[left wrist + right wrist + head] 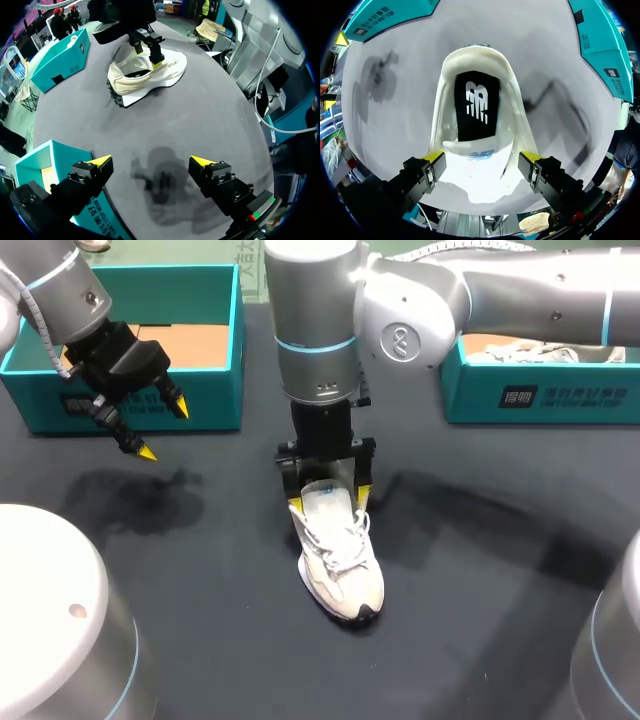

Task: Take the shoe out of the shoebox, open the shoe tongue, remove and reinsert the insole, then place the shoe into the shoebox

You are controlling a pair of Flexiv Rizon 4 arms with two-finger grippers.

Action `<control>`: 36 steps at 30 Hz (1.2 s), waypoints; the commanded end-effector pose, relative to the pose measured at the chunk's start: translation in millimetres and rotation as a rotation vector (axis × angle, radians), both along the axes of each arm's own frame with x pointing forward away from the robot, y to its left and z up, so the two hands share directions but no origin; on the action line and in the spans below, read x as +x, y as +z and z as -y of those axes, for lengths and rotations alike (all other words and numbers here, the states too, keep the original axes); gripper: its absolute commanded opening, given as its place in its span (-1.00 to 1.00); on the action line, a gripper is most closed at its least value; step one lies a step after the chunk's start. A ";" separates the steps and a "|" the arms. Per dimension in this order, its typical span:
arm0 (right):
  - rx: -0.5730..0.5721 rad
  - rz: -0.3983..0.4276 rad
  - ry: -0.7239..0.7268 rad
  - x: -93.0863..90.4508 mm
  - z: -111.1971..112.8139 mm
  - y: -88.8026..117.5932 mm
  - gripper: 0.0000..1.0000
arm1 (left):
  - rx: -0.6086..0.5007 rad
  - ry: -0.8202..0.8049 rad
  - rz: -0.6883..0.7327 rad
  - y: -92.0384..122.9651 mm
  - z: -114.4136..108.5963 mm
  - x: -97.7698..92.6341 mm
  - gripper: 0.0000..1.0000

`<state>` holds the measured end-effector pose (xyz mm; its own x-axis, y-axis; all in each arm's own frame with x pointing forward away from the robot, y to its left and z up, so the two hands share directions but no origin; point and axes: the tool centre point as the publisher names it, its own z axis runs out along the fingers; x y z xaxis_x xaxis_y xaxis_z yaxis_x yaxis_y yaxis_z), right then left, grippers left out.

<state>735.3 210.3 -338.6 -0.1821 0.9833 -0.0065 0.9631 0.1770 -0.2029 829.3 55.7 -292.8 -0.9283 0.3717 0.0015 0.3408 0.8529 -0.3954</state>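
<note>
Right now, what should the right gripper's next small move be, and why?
Probably lower the right gripper a little and close on the tongue: its open fingers straddle the shoe with the tongue between them, and the insole lies inside. The left gripper hangs open, apart.

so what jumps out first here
A white sneaker stands in the middle of the dark table, with the right pincer directly over its heel opening. The left pincer hangs open in front of the teal shoebox at far left.
</note>
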 end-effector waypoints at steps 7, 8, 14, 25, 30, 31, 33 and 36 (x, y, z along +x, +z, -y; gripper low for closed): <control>0.020 0.036 -0.012 -22.5 7.7 12.2 1.00 | 0.002 0.001 0.003 -0.2 -0.3 -1.2 1.00; 0.007 0.028 -0.019 -25.1 7.4 13.7 1.00 | 0.002 0.001 0.003 -0.2 -0.3 -1.2 1.00; 0.006 0.038 -0.036 -46.3 8.7 24.2 1.00 | 0.002 0.001 0.003 -0.2 -0.3 -1.2 1.00; -0.016 0.075 -0.029 -62.5 9.8 42.4 0.43 | 0.002 0.001 0.003 -0.2 -0.3 -1.2 1.00; -0.016 0.088 0.007 -55.7 7.7 43.2 -0.44 | 0.002 0.001 0.003 -0.2 -0.3 -1.2 1.00; -0.018 0.086 0.011 -53.9 6.8 42.8 -0.47 | 0.002 0.001 0.003 -0.2 -0.3 -1.2 1.00; -0.012 0.094 0.025 -51.0 5.9 42.8 -0.44 | 0.002 0.001 0.003 -0.2 -0.3 -1.2 1.00; -0.015 0.101 0.046 -45.4 6.7 39.8 -0.44 | 0.002 0.001 0.003 -0.2 -0.3 -1.2 1.00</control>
